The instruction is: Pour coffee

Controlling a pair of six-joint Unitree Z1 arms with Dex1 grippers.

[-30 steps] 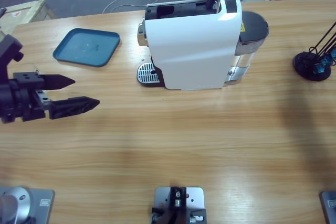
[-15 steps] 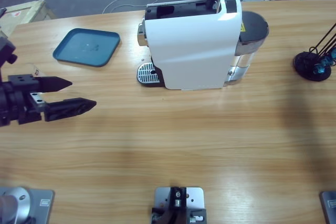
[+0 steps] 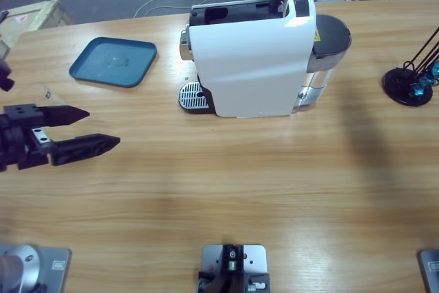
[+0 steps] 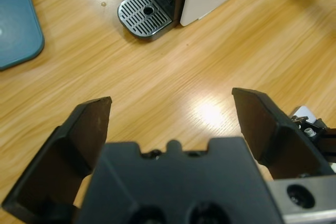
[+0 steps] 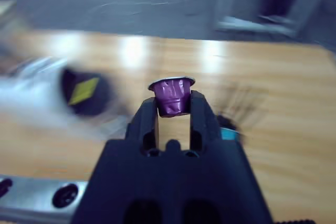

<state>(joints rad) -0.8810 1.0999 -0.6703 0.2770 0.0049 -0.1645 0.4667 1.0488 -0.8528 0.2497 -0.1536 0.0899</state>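
No tumbler or coffee shows in any view. A white coffee machine stands at the back middle of the table, its metal drip grate bare; the grate also shows at the top of the left wrist view. My left gripper hovers open over the table's left side, well left of the machine, with nothing between its jaws. My right gripper is out of the high view; in its wrist view it is shut on a small purple capsule with a foil rim, above the table.
A blue tray lies at the back left. A black wire capsule stand sits at the far right. The machine's dark top with a yellow label shows blurred in the right wrist view.
My left gripper has drawn back toward the table's left edge, still open. Nothing else in the high view has moved.
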